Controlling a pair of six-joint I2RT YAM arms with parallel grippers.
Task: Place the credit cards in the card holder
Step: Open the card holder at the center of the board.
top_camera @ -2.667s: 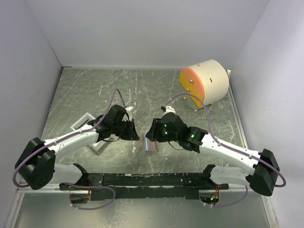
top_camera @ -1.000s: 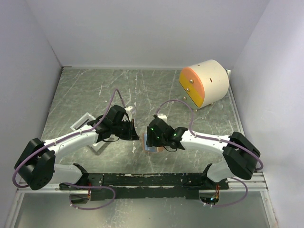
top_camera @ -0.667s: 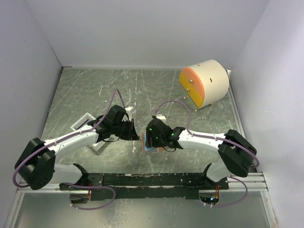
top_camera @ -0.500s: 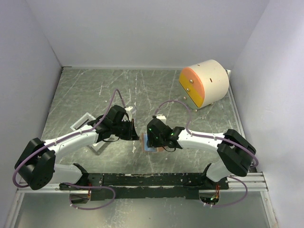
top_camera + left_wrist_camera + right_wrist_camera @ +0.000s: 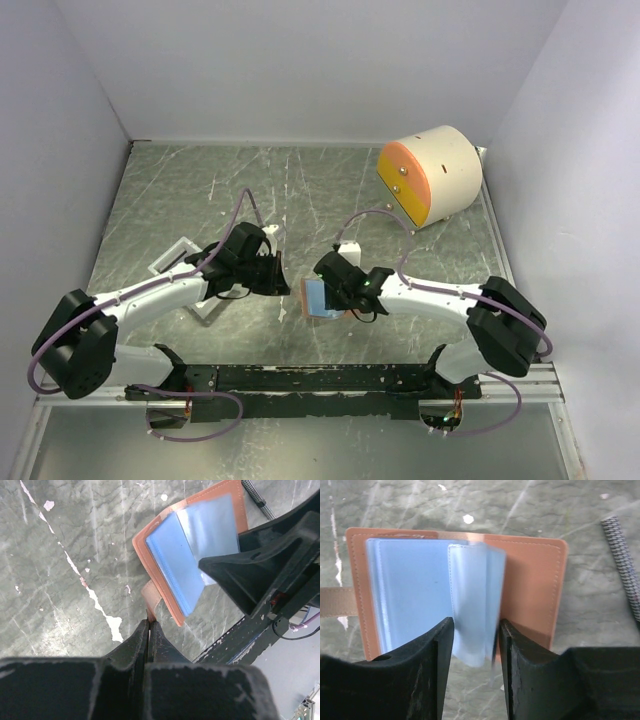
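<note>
At left, pinching with the left gripper [image 5: 149, 623], jaws pressed together on the strap [image 5: 151, 594]; thus pinning the holder [image 5: 532, 580] open and flat, near the middle of the tabletop's [image 5: 300, 190] near half; inside, blue sleeves [image 5: 175, 565]; at right, the right gripper [image 5: 476, 626] half spread around one pale blue leaf [image 5: 472, 605], blurred; card or sleeve, gripped or not, impossible to tell; seemingly the step of opening a pocket or sliding a card in; next, probably: close gently on the leaf, hold the strap firm, push straight into the pocket.
</note>
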